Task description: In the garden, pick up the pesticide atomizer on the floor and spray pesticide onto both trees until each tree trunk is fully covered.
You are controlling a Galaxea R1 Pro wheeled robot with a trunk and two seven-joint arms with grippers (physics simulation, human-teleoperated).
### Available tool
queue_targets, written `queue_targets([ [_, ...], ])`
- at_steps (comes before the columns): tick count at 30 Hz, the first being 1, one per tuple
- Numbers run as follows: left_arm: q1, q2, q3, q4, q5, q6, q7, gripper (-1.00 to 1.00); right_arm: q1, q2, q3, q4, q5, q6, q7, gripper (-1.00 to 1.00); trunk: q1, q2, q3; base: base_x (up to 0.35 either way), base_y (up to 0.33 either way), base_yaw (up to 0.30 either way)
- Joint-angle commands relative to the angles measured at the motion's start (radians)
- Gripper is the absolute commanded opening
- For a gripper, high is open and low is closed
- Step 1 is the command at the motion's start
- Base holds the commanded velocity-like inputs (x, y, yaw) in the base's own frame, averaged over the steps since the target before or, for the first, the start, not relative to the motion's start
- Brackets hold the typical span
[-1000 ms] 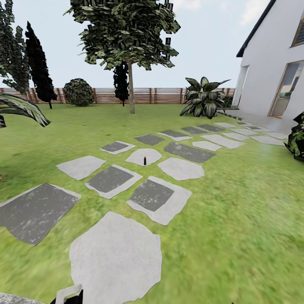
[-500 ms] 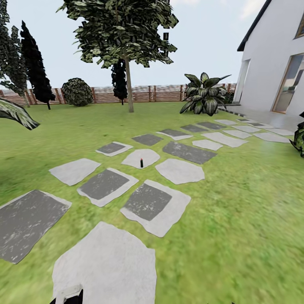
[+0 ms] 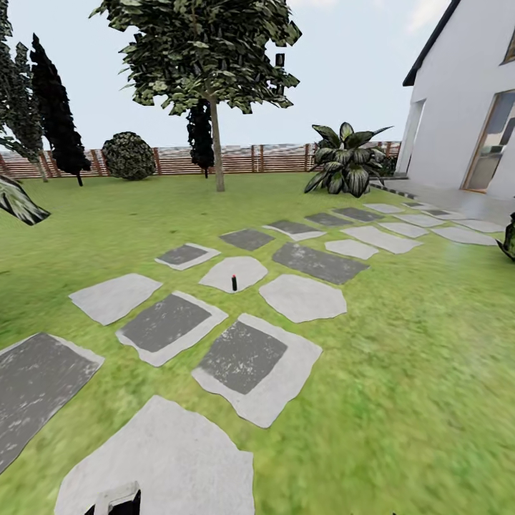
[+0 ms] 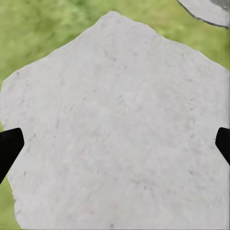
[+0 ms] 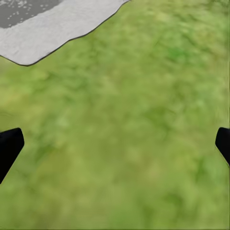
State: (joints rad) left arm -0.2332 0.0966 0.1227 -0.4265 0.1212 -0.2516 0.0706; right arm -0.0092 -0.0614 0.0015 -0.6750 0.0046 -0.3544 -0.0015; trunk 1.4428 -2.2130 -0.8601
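Note:
A small dark upright bottle with a red top, the pesticide atomizer (image 3: 234, 283), stands on a pale stepping stone (image 3: 234, 272) in the middle of the garden lawn (image 3: 400, 372), several stones ahead of me. My left gripper (image 4: 115, 143) hangs open above a big pale stone (image 4: 115, 105), its dark fingertips (image 4: 8, 146) wide apart and holding nothing. Over blotchy grass (image 5: 124, 134), my right gripper (image 5: 115, 143) is also open and empty. The two thick-trunked trees and any white specks of pesticide are out of view.
Grey and pale paving stones (image 3: 243, 357) run from my feet toward a white house (image 3: 465, 121) at the right. A slim-trunked tree (image 3: 214, 143), dark cypresses (image 3: 57, 114), a bush (image 3: 129, 156) and a broad-leaved plant (image 3: 347, 168) stand before the slatted fence (image 3: 272, 159).
The whole head picture has shifted: the stones have slid down and left, so the camera has moved forward. Nothing in the garden has moved, and both grippers stay open.

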Motion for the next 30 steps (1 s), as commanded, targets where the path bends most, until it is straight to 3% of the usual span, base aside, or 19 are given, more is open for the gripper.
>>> queue_targets([
  [1,0.000,0.000,0.000,0.000,0.000,0.000,0.000,1.00,0.000,0.000,0.000,0.000,0.000,0.000,0.000,1.00,0.000,0.000,0.000,0.324,-0.121,0.000],
  [30,0.000,0.000,0.000,0.000,0.000,0.000,0.000,1.00,0.000,0.000,0.000,0.000,0.000,0.000,0.003,1.00,0.000,0.000,0.000,0.324,-0.121,0.000],
])
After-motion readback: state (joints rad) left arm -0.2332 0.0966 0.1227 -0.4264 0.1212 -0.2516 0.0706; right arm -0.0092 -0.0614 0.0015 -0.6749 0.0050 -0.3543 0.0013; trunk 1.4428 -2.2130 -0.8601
